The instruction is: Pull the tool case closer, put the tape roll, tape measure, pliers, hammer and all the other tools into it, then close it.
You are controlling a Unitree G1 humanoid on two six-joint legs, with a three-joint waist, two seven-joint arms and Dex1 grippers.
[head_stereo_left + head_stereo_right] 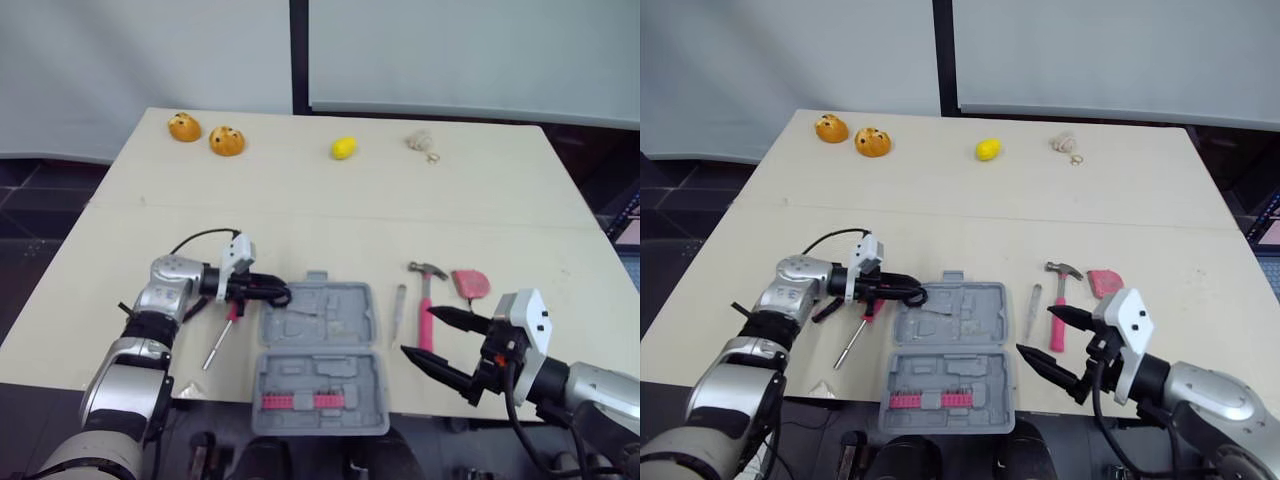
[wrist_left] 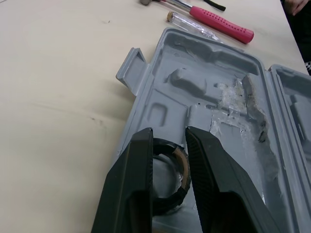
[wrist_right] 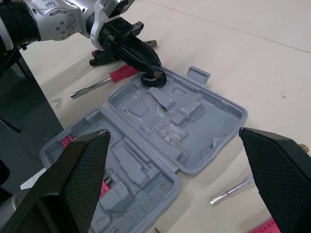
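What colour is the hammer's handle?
Pink; the hammer shows best in the left eye view.

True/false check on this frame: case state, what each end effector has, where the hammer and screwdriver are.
1. The tool case is open. True.
2. The left end effector is shut on the tape roll at the case's far left corner. True.
3. The hammer already lies in the case. False: it lies on the table, right of the case.
4. The right end effector holds the tape measure. False: it is open and empty, and the tape measure lies on the table beyond the hammer.
5. A red-handled screwdriver lies on the table left of the case. True.
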